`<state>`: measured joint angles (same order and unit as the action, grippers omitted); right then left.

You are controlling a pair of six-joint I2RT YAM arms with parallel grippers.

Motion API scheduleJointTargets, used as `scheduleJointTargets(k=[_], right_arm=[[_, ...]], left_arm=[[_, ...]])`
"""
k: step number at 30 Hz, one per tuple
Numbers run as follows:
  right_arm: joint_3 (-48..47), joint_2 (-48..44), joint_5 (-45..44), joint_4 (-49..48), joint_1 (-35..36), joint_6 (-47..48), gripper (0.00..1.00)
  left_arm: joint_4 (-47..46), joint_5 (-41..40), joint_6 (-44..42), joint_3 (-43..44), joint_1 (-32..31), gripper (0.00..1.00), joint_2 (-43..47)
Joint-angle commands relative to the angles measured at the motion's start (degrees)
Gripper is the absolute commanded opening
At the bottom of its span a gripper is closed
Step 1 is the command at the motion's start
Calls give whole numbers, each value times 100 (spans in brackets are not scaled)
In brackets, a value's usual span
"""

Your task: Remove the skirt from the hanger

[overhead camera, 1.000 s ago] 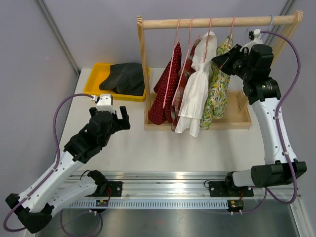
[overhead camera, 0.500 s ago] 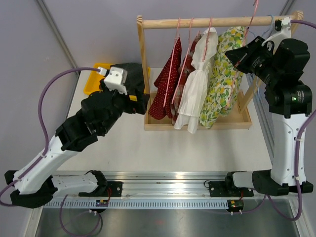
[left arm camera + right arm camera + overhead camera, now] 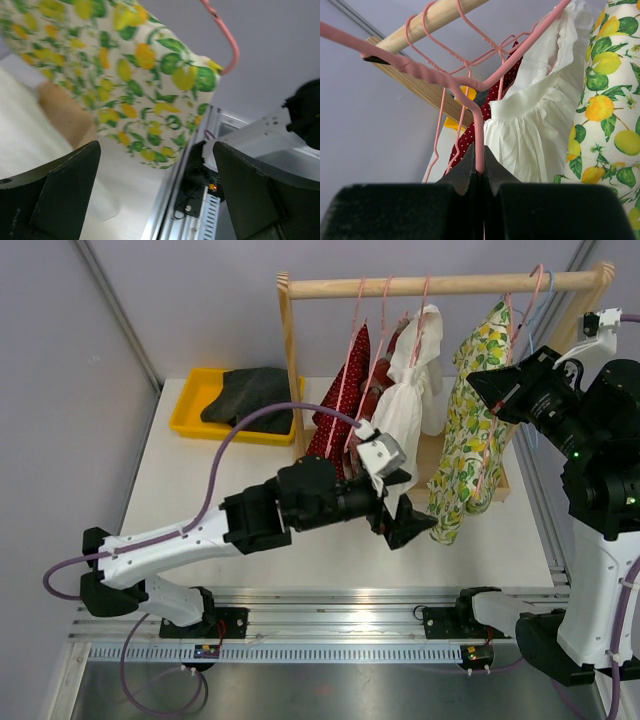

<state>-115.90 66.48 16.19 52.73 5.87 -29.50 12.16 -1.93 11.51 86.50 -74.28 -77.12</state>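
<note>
The skirt (image 3: 470,440), white with a lemon print, hangs on a pink hanger (image 3: 528,295) at the right end of the wooden rack, apart from the other clothes. My right gripper (image 3: 487,387) is shut on the hanger's wire (image 3: 480,135), beside the skirt's top (image 3: 610,115). I cannot tell whether the hook rests on the rod. My left gripper (image 3: 410,520) is open and empty, just left of the skirt's lower hem. In the left wrist view the skirt (image 3: 135,75) and hanger end (image 3: 227,45) hang beyond the open gripper (image 3: 157,200).
The wooden rack (image 3: 290,370) holds a red polka-dot garment (image 3: 335,420) and a white garment (image 3: 400,420) on pink hangers. A yellow tray (image 3: 190,410) with dark cloth (image 3: 255,395) sits at the back left. A metal rail (image 3: 330,605) runs along the near edge.
My left arm swung from the left side across the table to the skirt's hem. My right arm carried the hanger and skirt rightward, away from the other clothes.
</note>
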Motion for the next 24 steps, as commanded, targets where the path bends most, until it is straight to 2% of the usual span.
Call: scheduleJointTargets(k=[1, 11, 14, 16, 17, 18, 19, 24], right_arm=[[-117, -117, 227, -404, 28, 172, 0], [-179, -275, 534, -298, 28, 58, 0], [-284, -328, 701, -255, 28, -38, 0], [-293, -372, 807, -246, 28, -135, 0], [-293, -390, 833, -246, 28, -170, 0], [-293, -407, 886, -254, 28, -205, 0], [-293, -399, 912, -246, 28, -232, 0], [-293, -390, 913, -237, 28, -241, 0]], left_arm=[[-873, 642, 71, 77, -297, 99, -267], [-962, 212, 45, 490, -464, 99, -936], [-952, -254, -70, 578, -464, 92, -1094], [-988, -457, -140, 631, -464, 50, -1164], [-1005, -553, -157, 701, -456, 26, -1208], [-988, -649, -149, 728, -456, 10, -1296], [-979, -737, -114, 754, -456, 0, -1340], [-1084, -659, 70, 387, -482, 0, -1324]])
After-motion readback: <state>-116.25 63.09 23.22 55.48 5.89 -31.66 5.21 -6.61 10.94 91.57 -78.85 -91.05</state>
